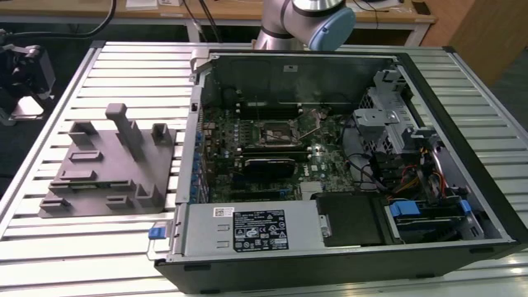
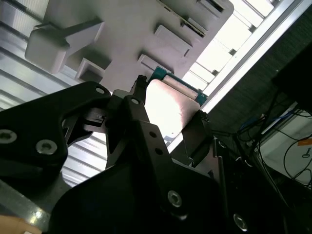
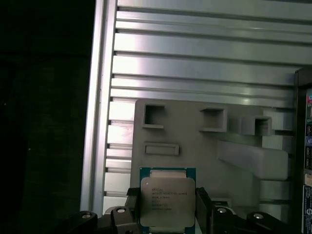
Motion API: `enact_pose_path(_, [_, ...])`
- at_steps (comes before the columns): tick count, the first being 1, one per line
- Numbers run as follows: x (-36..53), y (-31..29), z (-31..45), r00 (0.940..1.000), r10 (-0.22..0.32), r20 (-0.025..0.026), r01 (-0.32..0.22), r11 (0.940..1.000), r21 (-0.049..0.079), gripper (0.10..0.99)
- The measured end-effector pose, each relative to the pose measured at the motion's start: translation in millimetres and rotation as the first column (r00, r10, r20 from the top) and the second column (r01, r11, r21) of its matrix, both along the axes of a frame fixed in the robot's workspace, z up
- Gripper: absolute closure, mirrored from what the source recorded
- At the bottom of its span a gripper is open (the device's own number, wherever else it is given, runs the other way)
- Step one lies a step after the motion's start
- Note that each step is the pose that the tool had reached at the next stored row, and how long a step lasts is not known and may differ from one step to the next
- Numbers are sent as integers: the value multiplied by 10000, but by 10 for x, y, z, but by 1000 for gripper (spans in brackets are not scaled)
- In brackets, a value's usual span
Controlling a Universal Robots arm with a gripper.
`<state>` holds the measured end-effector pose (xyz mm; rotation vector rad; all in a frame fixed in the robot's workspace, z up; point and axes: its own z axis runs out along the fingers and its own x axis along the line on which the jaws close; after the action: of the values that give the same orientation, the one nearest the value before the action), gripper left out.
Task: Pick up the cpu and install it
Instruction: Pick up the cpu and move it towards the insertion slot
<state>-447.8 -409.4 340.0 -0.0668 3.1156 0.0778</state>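
The cpu (image 3: 167,199), a small square chip with a pale silvery top and a green edge, is held between my gripper's (image 3: 167,214) black fingers (image 3: 204,209), above the grey moulded tray (image 3: 195,146). In the second wrist view the same cpu (image 2: 170,105) appears bright and washed out, clamped by my gripper (image 2: 168,119) from both sides, with the tray (image 2: 122,29) behind it. In the exterior view the tray (image 1: 107,167) lies on the slatted table at the exterior view's left. The motherboard's dark socket (image 1: 276,131) sits inside the open computer case (image 1: 462,185).
The arm's grey and blue joint (image 1: 318,21) rises behind the case. Inside the case are a drive cage (image 1: 379,124), cables (image 1: 412,179) and a power supply (image 1: 247,229). My dark gripper is in the air at the exterior view's far left edge.
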Motion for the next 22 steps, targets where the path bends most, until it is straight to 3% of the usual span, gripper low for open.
enact_pose_path(15, [0, 0, 383, 10000, 0, 15, 0, 10000, 3, 545])
enact_pose_path(22, [0, 0, 477, 10000, 0, 22, 0, 10000, 7, 545])
